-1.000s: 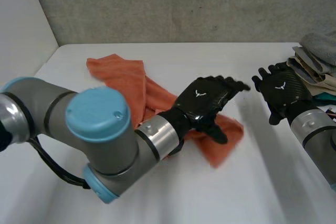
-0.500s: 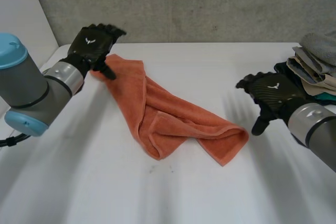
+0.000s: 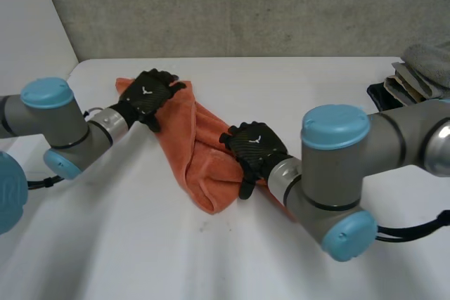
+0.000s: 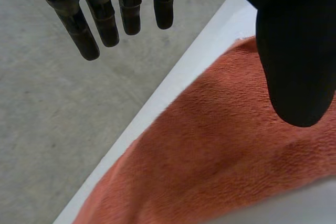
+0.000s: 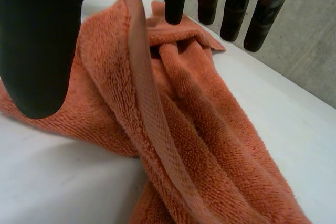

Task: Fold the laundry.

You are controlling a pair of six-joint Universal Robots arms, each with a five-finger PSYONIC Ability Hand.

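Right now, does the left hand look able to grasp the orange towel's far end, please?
Probably yes: the left hand is over that end of the orange towel, fingers open, nothing between.

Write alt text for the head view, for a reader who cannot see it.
An orange towel lies crumpled on a white table, with the black left hand at its far corner and the black right hand at its middle. A pile of other laundry sits at the table's far right edge.
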